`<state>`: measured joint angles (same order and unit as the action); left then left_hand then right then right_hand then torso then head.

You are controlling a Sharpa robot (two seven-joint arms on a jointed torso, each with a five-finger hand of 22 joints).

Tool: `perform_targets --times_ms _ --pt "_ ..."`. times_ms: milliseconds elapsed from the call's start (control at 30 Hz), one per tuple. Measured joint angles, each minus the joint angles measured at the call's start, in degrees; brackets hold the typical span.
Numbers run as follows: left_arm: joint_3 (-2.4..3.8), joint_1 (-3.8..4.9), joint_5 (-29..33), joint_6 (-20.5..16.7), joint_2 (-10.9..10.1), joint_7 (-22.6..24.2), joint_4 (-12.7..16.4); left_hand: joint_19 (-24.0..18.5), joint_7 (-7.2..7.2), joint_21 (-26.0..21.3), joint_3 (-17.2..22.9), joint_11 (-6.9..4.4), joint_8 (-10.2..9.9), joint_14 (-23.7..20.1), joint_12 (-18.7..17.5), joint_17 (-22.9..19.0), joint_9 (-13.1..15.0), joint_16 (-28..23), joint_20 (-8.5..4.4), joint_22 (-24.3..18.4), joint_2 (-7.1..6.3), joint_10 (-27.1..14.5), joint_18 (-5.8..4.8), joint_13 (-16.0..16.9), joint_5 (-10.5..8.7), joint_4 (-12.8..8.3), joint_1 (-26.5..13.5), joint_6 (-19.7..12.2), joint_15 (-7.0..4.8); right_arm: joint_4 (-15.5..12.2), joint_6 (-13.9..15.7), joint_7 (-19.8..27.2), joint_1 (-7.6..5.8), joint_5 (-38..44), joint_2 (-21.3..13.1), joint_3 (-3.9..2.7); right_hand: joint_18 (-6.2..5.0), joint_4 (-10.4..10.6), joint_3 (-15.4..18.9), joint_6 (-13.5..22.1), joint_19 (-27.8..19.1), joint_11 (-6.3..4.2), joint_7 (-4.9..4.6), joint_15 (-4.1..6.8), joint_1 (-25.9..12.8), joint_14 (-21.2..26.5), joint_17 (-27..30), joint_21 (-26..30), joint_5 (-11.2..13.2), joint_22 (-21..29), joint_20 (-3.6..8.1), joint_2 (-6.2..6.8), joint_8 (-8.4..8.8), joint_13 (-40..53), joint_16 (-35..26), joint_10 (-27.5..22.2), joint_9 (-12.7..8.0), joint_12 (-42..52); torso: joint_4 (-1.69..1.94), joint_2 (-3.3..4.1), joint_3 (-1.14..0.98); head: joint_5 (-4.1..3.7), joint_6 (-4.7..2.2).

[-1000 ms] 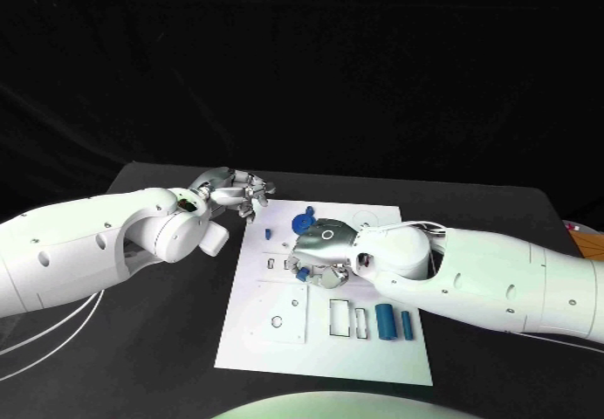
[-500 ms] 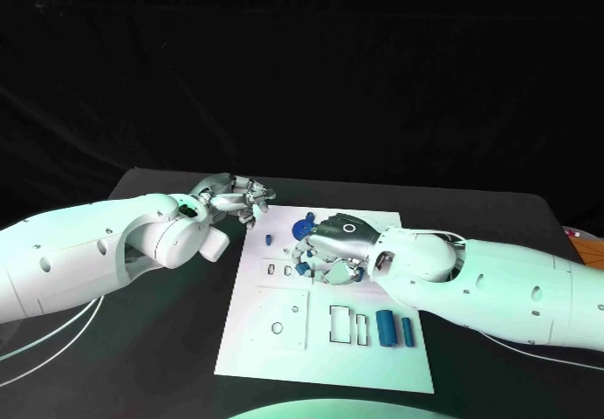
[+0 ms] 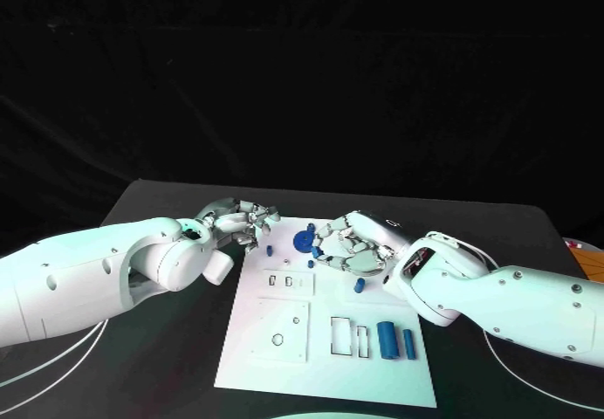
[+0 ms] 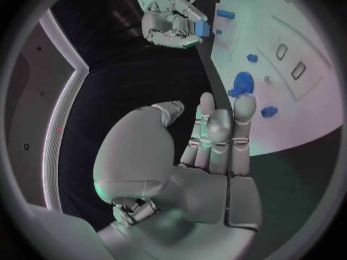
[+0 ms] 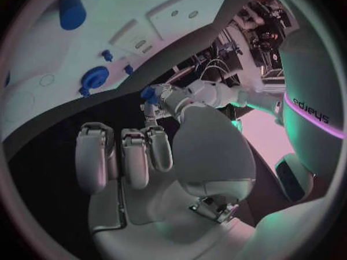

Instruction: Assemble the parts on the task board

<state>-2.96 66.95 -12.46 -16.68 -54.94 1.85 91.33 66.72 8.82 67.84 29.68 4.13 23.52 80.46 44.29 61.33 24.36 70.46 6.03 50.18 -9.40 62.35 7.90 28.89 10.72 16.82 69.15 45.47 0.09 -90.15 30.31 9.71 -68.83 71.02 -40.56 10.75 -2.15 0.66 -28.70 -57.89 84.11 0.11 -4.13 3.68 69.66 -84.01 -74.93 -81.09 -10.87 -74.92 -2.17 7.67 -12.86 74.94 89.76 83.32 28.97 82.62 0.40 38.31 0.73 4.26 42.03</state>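
The white task board (image 3: 284, 345) lies in the middle of the table. My right hand (image 3: 356, 244) hovers above its far half and pinches a small blue part (image 4: 201, 28) at its fingertips; the same hand (image 4: 172, 23) faces the left wrist view. On the board's far end stands a round blue part (image 3: 305, 237), with small blue parts (image 3: 267, 250) (image 3: 311, 263) close by and another (image 3: 359, 285) under my right wrist. My left hand (image 3: 239, 218) hangs at the board's far left corner, its fingers (image 4: 217, 133) partly curled, thumb apart, holding nothing.
Two blue cylinders (image 3: 387, 339) (image 3: 407, 343) lie on the board's near right, beside a rectangular outline (image 3: 341, 336). A square plate with a hole (image 3: 282, 330) sits at the near left. Black table (image 3: 151, 349) surrounds the board.
My right hand has risen off the board's middle, turned its fingers upward and drawn a little to the right, carrying the blue part. My left hand has stayed by the far left corner.
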Motion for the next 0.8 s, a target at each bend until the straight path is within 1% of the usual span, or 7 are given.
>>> perform_targets --times_ms 67,100,167,233,300,433,800 --pt "0.0 -0.85 2.3 1.0 0.1 0.5 0.2 3.1 -0.24 3.7 -0.9 -0.24 -1.5 2.7 4.0 7.1 -1.4 5.9 -0.32 5.4 1.01 1.6 -0.86 2.0 0.0 0.0 -2.9 1.2 -0.28 -0.6 1.1 0.8 0.25 -2.8 -0.6 -0.25 0.0 0.0 0.0 0.0 -0.2 0.0 0.0 0.0 0.0 0.0 0.0 0.0 0.0 0.0 -0.17 0.0 0.0 0.0 0.0 0.0 0.0 0.0 -0.03 -0.07 -0.04 0.06 -0.27" --pt "-0.01 -1.17 3.2 1.4 0.1 0.6 0.3 4.0 -0.28 4.8 -1.1 -0.34 -2.0 3.1 5.5 9.3 -1.8 7.6 -0.42 7.1 1.36 1.9 -0.84 2.8 0.0 0.0 -3.9 1.6 -0.31 -0.8 1.5 1.1 0.32 -3.9 -0.7 -0.34 0.0 0.0 0.0 0.0 -0.2 0.0 0.0 0.0 0.0 0.0 0.0 0.0 0.0 0.0 -0.22 0.01 0.0 0.0 0.0 0.0 0.0 0.0 -0.07 -0.07 -0.07 0.09 -0.41" --pt "-0.01 -1.88 5.4 2.6 0.4 1.1 0.3 6.3 -0.33 7.3 -2.0 -0.49 -2.8 3.4 9.6 12.8 -2.5 10.7 -0.48 11.0 2.19 3.7 -1.76 6.6 0.0 0.0 -6.4 2.1 -0.38 -1.4 2.7 2.0 0.45 -6.2 -1.1 -0.55 0.0 0.0 0.0 0.0 -0.2 0.0 0.0 0.0 0.0 0.0 0.0 0.0 0.0 0.0 -0.22 0.0 0.0 0.0 0.0 0.0 0.0 0.0 -0.13 -0.1 -0.07 0.13 -0.68" --pt "-0.01 -2.53 7.2 3.7 0.8 1.4 0.4 7.6 -0.45 8.9 -2.8 -0.58 -3.3 3.4 12.7 13.5 -3.0 12.3 -0.57 13.6 2.94 4.9 -1.76 9.7 0.0 0.1 -8.5 2.2 -0.38 -1.9 3.8 2.6 0.53 -8.0 -1.4 -0.71 0.0 0.0 0.0 0.0 -0.2 0.0 0.0 0.0 0.2 0.0 0.0 0.0 0.0 0.0 -0.22 -0.14 0.0 0.0 0.0 0.0 0.0 0.0 -0.2 -0.14 -0.06 0.13 -0.94" --pt "-0.02 -3.23 9.0 4.9 1.4 1.7 0.5 8.9 -0.54 10.5 -4.2 -0.53 -3.9 3.4 15.4 13.6 -3.5 13.6 -0.54 16.2 3.96 6.0 -2.66 12.7 0.0 0.1 -11.6 2.3 -0.38 -2.4 5.1 3.4 0.59 -9.8 -1.7 -0.87 0.0 0.0 0.0 0.0 -0.2 0.0 0.0 0.0 0.2 0.0 0.0 0.0 0.0 0.0 -0.22 -0.13 0.0 0.0 0.0 0.0 0.0 0.0 -0.28 -0.16 -0.09 0.14 -1.25" --pt "-0.03 -4.02 11.9 6.6 2.5 2.2 0.2 9.5 -0.54 11.3 -6.0 -0.53 -4.6 3.4 17.1 13.6 -4.0 14.1 -0.48 17.8 4.94 6.4 -2.67 14.5 0.0 0.2 -14.5 2.3 -0.38 -3.1 7.3 4.7 0.69 -12.6 -2.0 -1.07 0.0 0.0 0.0 0.0 -0.2 0.0 0.0 0.0 0.2 0.0 0.0 0.0 0.0 0.0 -0.21 -0.13 0.0 0.0 0.0 0.0 0.0 0.0 -0.49 -0.18 -0.15 0.23 -1.64" --pt "0.0 -4.63 17.7 9.1 4.5 4.6 -0.3 10.1 -0.34 12.5 -8.8 -0.44 -5.9 3.4 20.1 13.6 -5.1 15.5 -0.49 19.7 8.58 7.5 -2.66 18.1 0.0 0.2 -19.3 1.4 -0.38 -3.9 10.7 6.8 1.3 -16.2 -2.0 -1.24 0.0 0.1 0.2 0.0 -0.2 -0.01 0.0 0.0 0.2 0.0 0.0 0.0 0.0 0.0 -0.21 -0.11 0.0 0.0 0.0 0.0 0.0 0.0 -0.47 -0.19 -0.14 0.15 -2.24"
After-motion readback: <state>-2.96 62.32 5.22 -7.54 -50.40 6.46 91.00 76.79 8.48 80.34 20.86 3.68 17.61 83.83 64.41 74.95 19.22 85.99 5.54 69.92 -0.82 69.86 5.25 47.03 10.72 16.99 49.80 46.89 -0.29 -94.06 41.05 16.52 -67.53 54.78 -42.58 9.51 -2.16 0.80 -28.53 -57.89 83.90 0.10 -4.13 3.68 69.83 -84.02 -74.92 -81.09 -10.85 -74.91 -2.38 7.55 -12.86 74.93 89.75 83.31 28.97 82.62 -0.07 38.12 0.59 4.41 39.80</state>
